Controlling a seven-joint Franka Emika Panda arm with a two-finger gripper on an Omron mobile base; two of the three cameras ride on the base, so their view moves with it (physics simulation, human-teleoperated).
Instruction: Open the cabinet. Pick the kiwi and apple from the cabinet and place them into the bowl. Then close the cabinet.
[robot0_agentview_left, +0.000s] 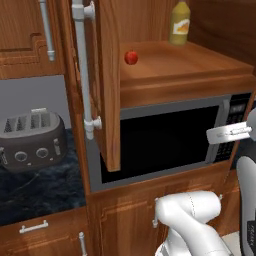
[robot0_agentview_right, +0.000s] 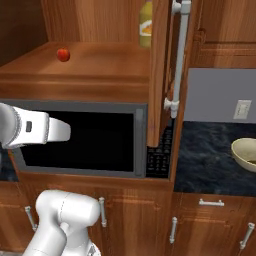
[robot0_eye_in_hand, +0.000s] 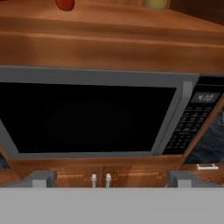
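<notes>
The cabinet stands open above the microwave. To fetch the apple lying on its shelf, raise the end effector, its fingers spread wide and empty, clear of the shelf edge, then approach level, avoiding the yellow bottle.

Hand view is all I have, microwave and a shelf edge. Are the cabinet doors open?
Observer: Yes, the left door and the right door both stand swung out.
Operator: Where is the bowl?
Observer: The bowl sits on the dark counter, right of the microwave.
Operator: What's the yellow thing up top?
Observer: A tall yellow bottle, upright at the back of the shelf, right of the apple.
</notes>
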